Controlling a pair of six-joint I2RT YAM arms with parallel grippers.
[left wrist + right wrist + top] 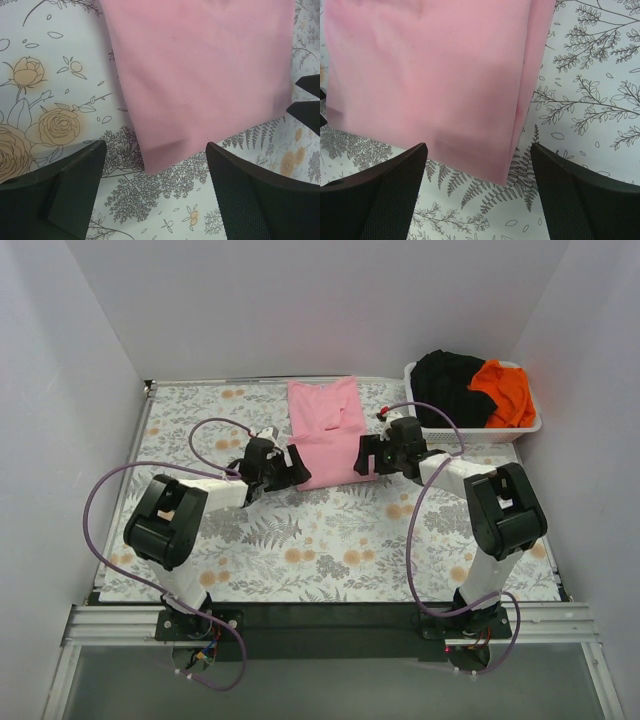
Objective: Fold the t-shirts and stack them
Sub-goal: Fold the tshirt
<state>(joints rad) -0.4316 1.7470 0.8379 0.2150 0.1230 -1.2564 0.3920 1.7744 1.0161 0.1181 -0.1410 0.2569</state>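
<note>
step: you're mid-fold on the pink t-shirt (325, 435); sides look already turned in, leaving a long narrow panel. Both grippers sit at its near hem corners.
pink shirt location: far-centre of the table (330, 550), running from the far edge toward the middle, flat on the cloth.
left gripper (155, 192): jaws wide apart, nothing between them; near-left hem corner lies just ahead of the gap.
right gripper (477, 192): jaws wide apart, holding nothing; near-right corner just ahead, doubled edge visible.
next move: you likely need to come down, pinch both corners together, then carry the hem toward the far end evenly.
materials: thin matte knit, limp, soft creases; floral printed table cover.
others: black t-shirt (448, 385) and orange t-shirt (505, 390) bunched in the white lattice basket (478, 432), far right.
</note>
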